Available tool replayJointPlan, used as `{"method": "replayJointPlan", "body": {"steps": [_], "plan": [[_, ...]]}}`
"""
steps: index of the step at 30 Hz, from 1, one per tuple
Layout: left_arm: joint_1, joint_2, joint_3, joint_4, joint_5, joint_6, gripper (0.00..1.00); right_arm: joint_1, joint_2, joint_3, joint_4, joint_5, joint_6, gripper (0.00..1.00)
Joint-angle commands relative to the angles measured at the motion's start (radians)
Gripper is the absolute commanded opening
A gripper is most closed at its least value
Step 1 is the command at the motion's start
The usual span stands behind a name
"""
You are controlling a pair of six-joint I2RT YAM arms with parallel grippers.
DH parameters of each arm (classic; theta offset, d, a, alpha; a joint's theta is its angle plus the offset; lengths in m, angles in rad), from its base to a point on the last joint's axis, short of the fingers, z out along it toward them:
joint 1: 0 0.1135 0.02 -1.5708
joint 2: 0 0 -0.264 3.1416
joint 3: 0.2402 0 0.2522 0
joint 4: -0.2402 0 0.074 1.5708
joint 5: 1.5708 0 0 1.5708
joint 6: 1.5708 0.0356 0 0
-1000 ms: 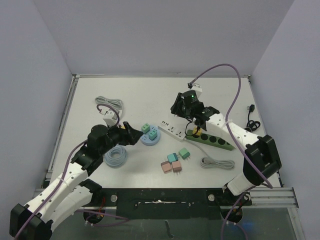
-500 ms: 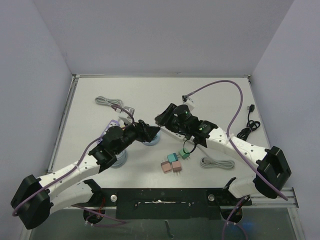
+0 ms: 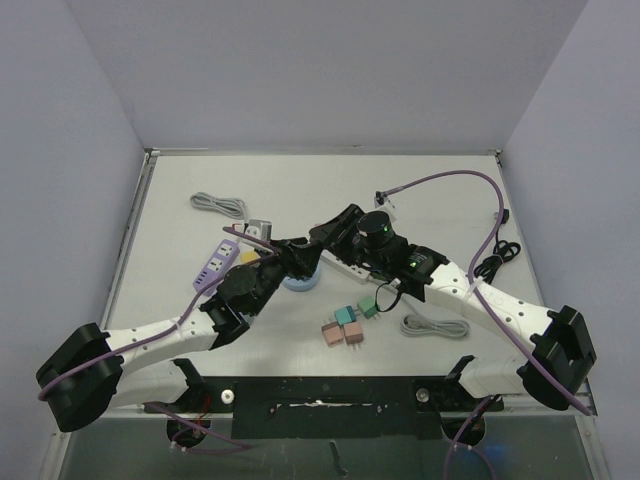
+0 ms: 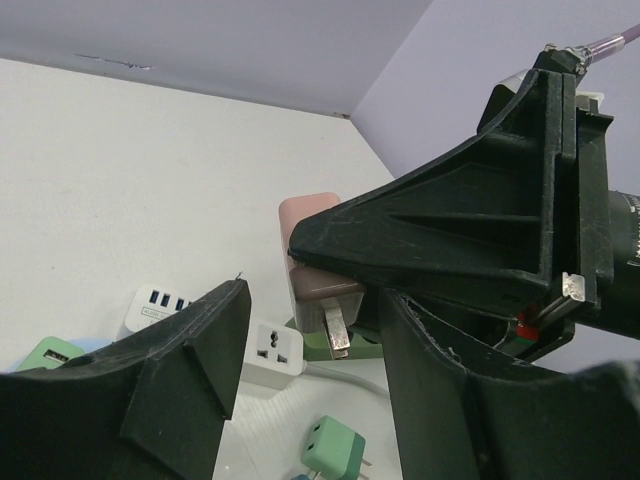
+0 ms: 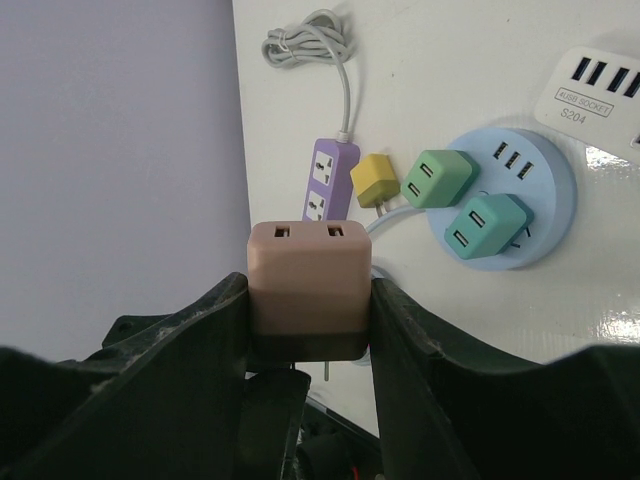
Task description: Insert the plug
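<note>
Converges both arms near blue hub (image 5: 555, 165) since earlier frame. Clenches pink plug (image 5: 308, 270) in right gripper (image 5: 308, 300), above hub, prongs toward left gripper (image 4: 312, 330), jaws apart flanking it. Likely handles light, rigid, smooth; best taken by flat sides.

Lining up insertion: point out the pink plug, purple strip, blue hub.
pink plug (image 5: 310, 285), right wrist view, front face.
purple strip (image 5: 330, 185), right wrist view, socket face.
blue hub (image 5: 550, 190), right wrist view, bare top.
</note>
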Motion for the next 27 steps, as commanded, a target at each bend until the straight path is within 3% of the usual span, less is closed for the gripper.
{"method": "replayJointPlan", "body": {"steps": [1,4,8,14,20,24,27], "plan": [[-0.005,0.034,0.031,0.163,-0.039,0.013,0.52,0.011,-0.024,0.014,0.08,-0.023,0.001,0.4],[-0.008,0.054,0.031,0.201,-0.053,0.02,0.51,0.011,-0.007,0.031,0.084,-0.038,-0.011,0.4],[-0.008,0.075,0.03,0.233,-0.093,0.039,0.39,0.012,-0.003,0.037,0.082,-0.051,-0.023,0.46],[-0.007,0.061,0.018,0.262,0.018,0.098,0.26,-0.029,-0.045,0.046,0.051,-0.081,-0.212,0.75],[0.012,-0.074,-0.019,0.144,0.285,0.101,0.25,-0.19,-0.118,0.038,0.078,-0.51,-0.579,0.91],[0.024,-0.144,-0.006,0.062,0.427,0.031,0.25,-0.242,-0.189,0.035,0.066,-0.803,-0.827,0.92],[0.028,-0.171,0.022,0.02,0.517,-0.028,0.24,-0.252,-0.217,0.061,0.053,-0.934,-0.943,0.92]]}}
